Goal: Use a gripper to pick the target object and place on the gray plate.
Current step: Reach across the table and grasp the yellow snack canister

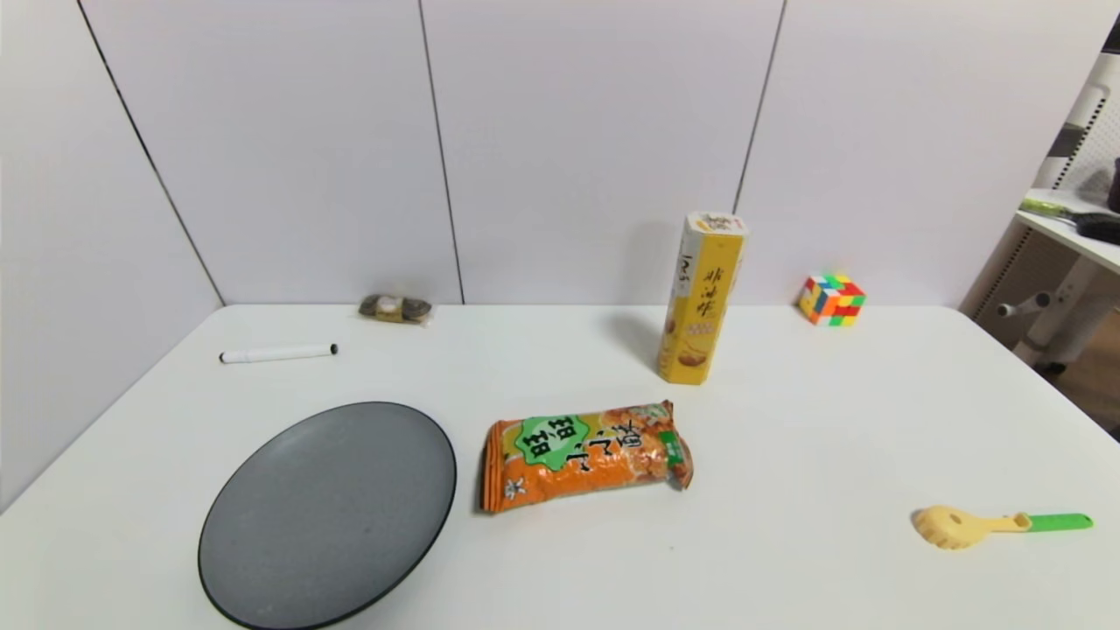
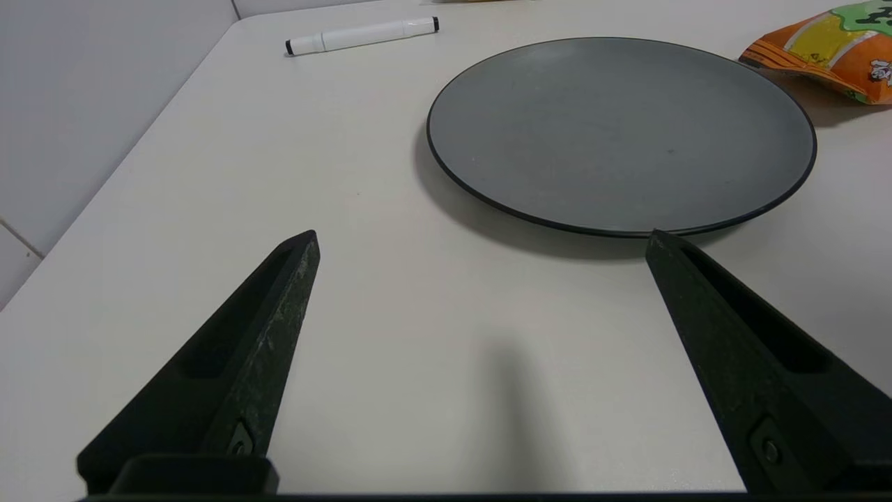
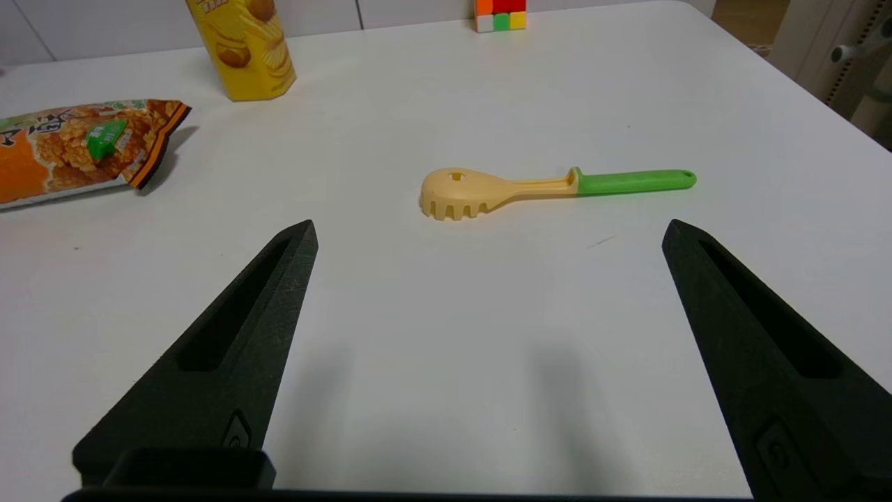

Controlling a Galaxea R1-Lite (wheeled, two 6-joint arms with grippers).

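Observation:
The tall yellow-and-white hexagonal snack box stands upright at the back of the white table, right of centre; its lower part shows in the right wrist view. The gray plate lies at the front left and shows in the left wrist view. My left gripper is open and empty, low over bare table just short of the plate's near rim. My right gripper is open and empty over bare table at the front right. Neither gripper shows in the head view.
A flat orange snack bag lies between plate and box. A white marker and a small dark wrapped item lie at the back left. A colour cube sits at the back right. A yellow-green pasta spoon lies at the front right.

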